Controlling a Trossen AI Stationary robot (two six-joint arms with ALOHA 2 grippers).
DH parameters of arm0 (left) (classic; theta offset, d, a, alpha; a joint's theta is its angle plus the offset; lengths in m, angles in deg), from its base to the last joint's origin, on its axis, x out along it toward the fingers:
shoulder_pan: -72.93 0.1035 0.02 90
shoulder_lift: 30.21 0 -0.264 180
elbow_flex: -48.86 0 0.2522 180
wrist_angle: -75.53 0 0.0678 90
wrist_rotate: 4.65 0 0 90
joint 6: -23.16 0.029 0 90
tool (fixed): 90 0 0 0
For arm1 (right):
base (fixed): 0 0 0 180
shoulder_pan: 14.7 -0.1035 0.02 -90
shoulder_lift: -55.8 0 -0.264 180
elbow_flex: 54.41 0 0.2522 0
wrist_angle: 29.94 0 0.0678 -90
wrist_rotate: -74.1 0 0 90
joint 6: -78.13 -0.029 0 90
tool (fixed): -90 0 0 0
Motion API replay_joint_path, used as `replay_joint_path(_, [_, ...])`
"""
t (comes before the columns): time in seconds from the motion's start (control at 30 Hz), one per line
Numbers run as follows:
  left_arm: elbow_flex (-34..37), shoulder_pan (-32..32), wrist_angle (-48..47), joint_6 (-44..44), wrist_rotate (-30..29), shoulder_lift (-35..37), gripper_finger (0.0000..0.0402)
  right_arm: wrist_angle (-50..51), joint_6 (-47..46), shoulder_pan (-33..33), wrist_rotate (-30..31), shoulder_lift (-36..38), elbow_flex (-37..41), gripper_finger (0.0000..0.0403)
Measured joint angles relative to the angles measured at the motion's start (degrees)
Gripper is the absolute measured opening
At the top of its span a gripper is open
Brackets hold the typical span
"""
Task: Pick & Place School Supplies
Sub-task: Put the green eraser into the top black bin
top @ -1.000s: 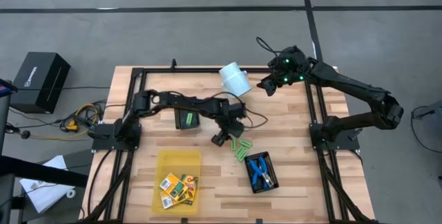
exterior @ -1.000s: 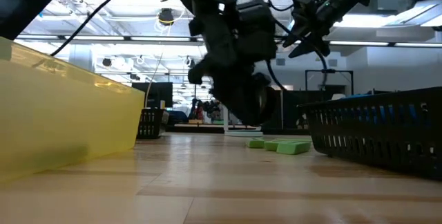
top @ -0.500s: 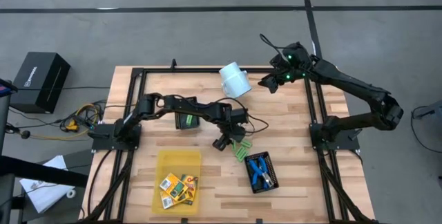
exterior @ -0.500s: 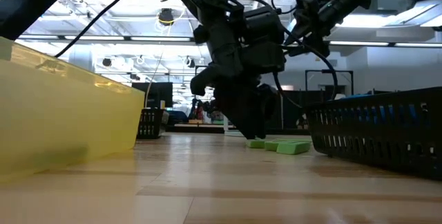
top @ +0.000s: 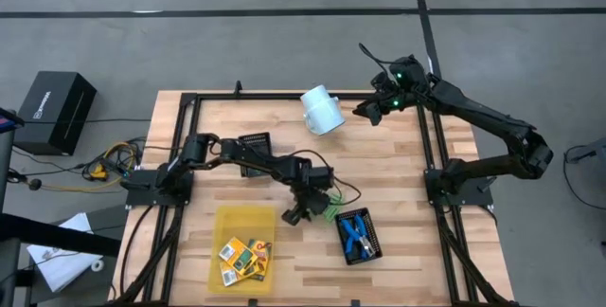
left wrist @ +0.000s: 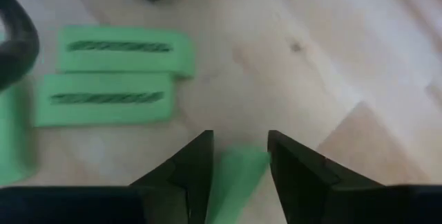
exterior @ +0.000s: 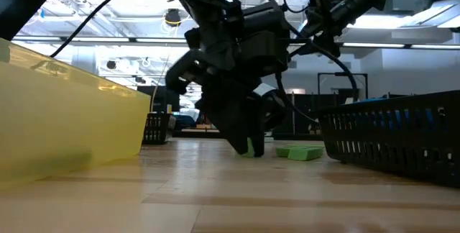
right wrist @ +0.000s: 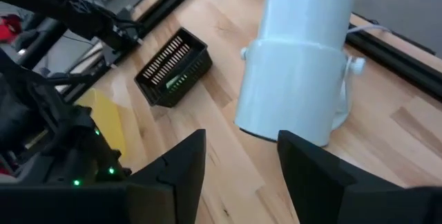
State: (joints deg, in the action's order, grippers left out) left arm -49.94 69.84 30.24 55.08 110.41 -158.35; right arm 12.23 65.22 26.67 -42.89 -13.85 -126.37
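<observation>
My left gripper (top: 292, 216) is low over the table's middle, closing on a light-green oblong piece (left wrist: 235, 175). Beside it several more light-green pieces (top: 333, 214) lie flat on the wood; they also show in the left wrist view (left wrist: 114, 72). Two blue-handled tools (top: 355, 234) lie in a black mesh tray (top: 375, 246). Orange-yellow boxes (top: 244, 255) lie in the yellow tray (top: 232, 216). My right gripper (top: 362, 112) hangs open and empty at the far right, facing the white cup (right wrist: 297, 58). My left gripper has the light-green piece between its two fingers (left wrist: 197, 165), one on each side of it. The piece's end (left wrist: 248, 158) stops short of the fingertips. The fingers point down, slanting a little (exterior: 248, 147). I cannot tell whether the piece is clear of the wood.
A second black mesh tray (top: 254, 143) stands at the far left of the middle, under the left arm. The white cup (top: 322, 110) lies at the far edge. Black frame rails (top: 431, 146) run along the table's sides.
My left gripper has come down from above the table onto the green pieces, then gone toward the near edge and a little left. It now has one green piece between its fingers, apart from the others.
</observation>
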Motion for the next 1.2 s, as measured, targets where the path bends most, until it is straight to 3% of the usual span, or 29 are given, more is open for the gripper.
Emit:
replay_joint_path(0.13, [0.6,0.19,1.99,-5.88,0.57,0.0,0.0124,-1.47,-0.54,0.61,-0.39,0.0,-0.02,0.0169])
replay_joint_path(0.33, [0.91,0.35,3.41,-8.22,-2.45,0.0,0.0013,-1.64,-0.61,2.22,-1.58,0.02,-0.02,0.0166])
replay_joint_path(0.83, [-0.8,3.59,3.11,-10.37,-8.76,2.86,0.0004,-2.32,-0.64,3.54,-3.2,0.02,-0.02,0.016])
replay_joint_path(0.93, [-1.17,6.36,2.63,-23.45,-11.97,5.44,0.0011,-2.92,-0.65,3.54,-3.2,0.02,-0.02,0.0161])
replay_joint_path(1.1, [-0.4,11.81,4.25,-52.96,-2.29,9.4,0.0043,-4.37,-0.67,3.54,-3.83,0.02,-0.02,0.0159])
replay_joint_path(1.2, [0.0,12.24,4.15,-61.22,-1.14,11.07,0.008,-5.35,-0.77,3.54,-4.9,0.04,-0.02,0.0156])
